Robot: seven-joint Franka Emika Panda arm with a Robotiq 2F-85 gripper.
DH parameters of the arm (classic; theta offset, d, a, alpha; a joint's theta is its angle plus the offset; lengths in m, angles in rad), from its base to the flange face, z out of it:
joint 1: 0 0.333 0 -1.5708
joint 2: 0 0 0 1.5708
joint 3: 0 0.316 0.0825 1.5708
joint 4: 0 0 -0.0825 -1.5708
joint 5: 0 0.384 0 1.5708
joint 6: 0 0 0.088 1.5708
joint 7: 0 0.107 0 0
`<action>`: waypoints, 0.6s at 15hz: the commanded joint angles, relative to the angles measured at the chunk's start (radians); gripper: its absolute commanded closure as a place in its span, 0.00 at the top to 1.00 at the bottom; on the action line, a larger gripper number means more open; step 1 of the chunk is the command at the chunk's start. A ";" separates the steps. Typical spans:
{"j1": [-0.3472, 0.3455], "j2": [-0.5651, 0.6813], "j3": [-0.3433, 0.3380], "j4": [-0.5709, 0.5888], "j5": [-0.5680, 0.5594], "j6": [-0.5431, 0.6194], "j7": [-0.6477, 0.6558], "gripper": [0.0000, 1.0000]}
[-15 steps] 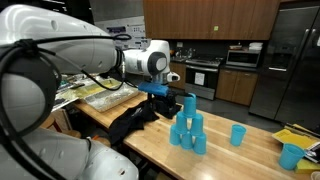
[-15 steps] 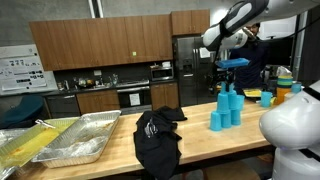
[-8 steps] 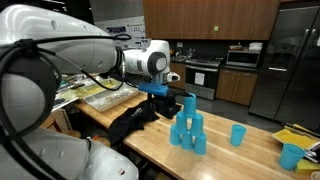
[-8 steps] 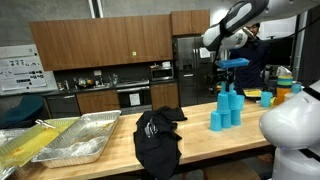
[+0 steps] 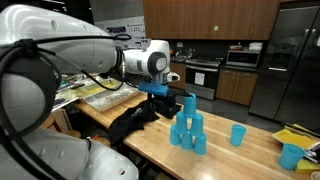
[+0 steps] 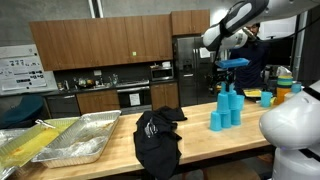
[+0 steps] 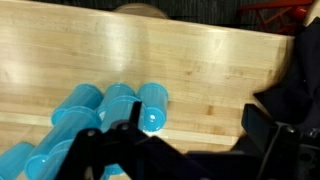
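Nothing has shifted since a second ago: the arm hangs in the same spot and the cups stand as they did. The gripper [image 7: 185,150] has its jaws spread wide and empty, one dark finger [image 7: 100,150] on either side of the wrist view. It hovers right beside the pyramid of blue cups [image 7: 110,115].

In both exterior views the gripper [image 5: 161,108] [image 6: 228,74] sits close by the top cup of the pyramid [image 5: 188,130] [image 6: 227,108]. From these angles I can't quite tell whether a fingertip touches that cup or clears it.

Out from there, the wooden counter [image 7: 200,60] shows a broad bare stretch beyond the cups. That stretch is good open room.

On one side a black cloth [image 7: 295,80] crowds in close to the finger. In an exterior view that cloth [image 6: 157,140] lies bunched and spills over the front edge of the counter [image 6: 200,135], with a strip of bare wood between it and the pyramid.

Further along, in an exterior view, a lone blue cup [image 5: 238,134] stands apart from the pyramid, and another [image 5: 291,155] sits near the far corner. Metal trays [image 6: 75,140] fill the end of the counter beyond the cloth.
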 commanded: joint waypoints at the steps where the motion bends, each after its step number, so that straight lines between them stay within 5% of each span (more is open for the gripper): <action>1: 0.008 -0.010 -0.002 0.011 0.009 -0.002 -0.004 1.00; 9: 0.010 -0.082 0.056 0.132 -0.039 0.026 0.019 1.00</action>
